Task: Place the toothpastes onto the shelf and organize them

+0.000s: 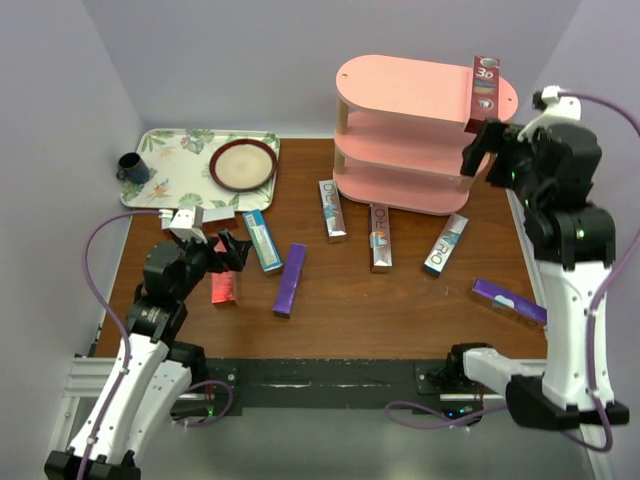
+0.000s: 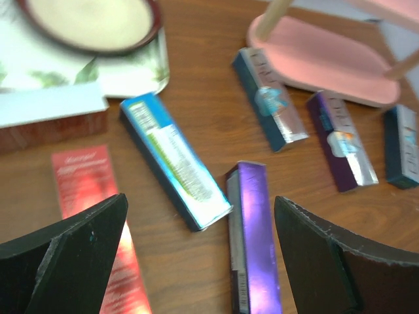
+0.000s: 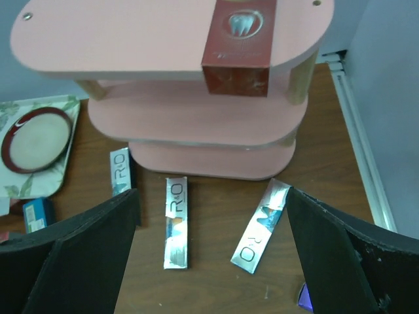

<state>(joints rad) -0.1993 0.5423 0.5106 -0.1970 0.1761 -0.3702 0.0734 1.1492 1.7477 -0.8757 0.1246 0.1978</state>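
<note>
The pink three-tier shelf [image 1: 420,110] stands at the back right. One red toothpaste carton [image 1: 485,92] lies across its top board [image 3: 131,39], its near end overhanging the edge [image 3: 237,46]. My right gripper [image 1: 487,150] hangs open and empty just in front of that carton [image 3: 211,196]. Three silver cartons [image 1: 332,210] [image 1: 380,238] [image 1: 446,244] lie on the table before the shelf. A purple one [image 1: 508,302] lies by the right arm. My left gripper [image 1: 232,255] is open and empty [image 2: 201,209] above a teal carton [image 2: 173,160], a purple carton [image 2: 252,242] and a red carton [image 2: 85,183].
A floral-print tray [image 1: 170,170] at the back left carries a dark-rimmed plate [image 1: 243,164] and a dark mug [image 1: 131,167]. White walls close in the table on the left, back and right. The arm bases sit on a black rail [image 1: 330,380] at the near edge.
</note>
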